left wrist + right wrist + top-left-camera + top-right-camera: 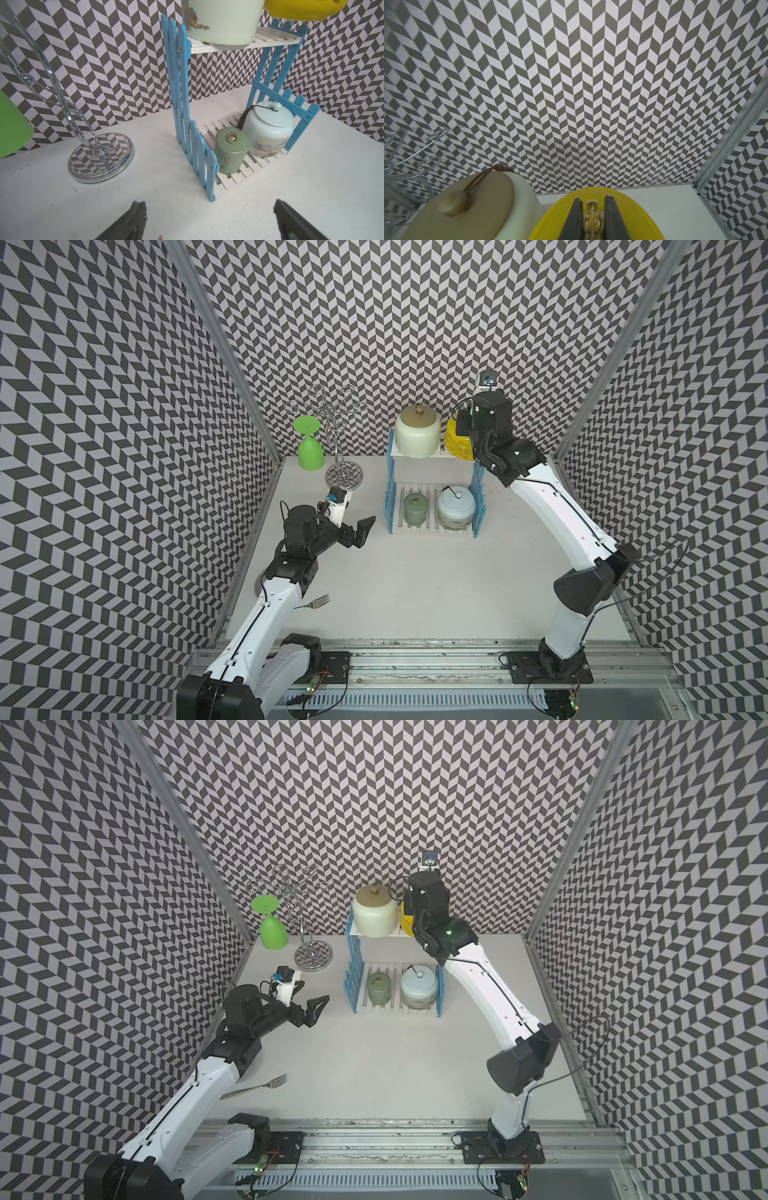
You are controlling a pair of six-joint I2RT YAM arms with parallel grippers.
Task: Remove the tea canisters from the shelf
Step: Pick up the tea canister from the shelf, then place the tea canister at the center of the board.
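The left tool (361,533), well above the tabletop (415,593) beside the shelf (390,489), gapes wide and empty, while farther back the right tool (592,199), on a high-arched arm, is pinched nearly closed on the gold knob (592,216) of the yellow canister (455,443) at the top tier's right end: glossy, probably heavy and brittle, its lid perhaps loose.

Walls (415,323) show grey-white chevrons; shelf (432,489) is white, sides light-blue; cream canister (417,435), yellow canister (454,445), pale-blue canister (456,508), sage canister (415,510).

left jaws wide, right jaws tight
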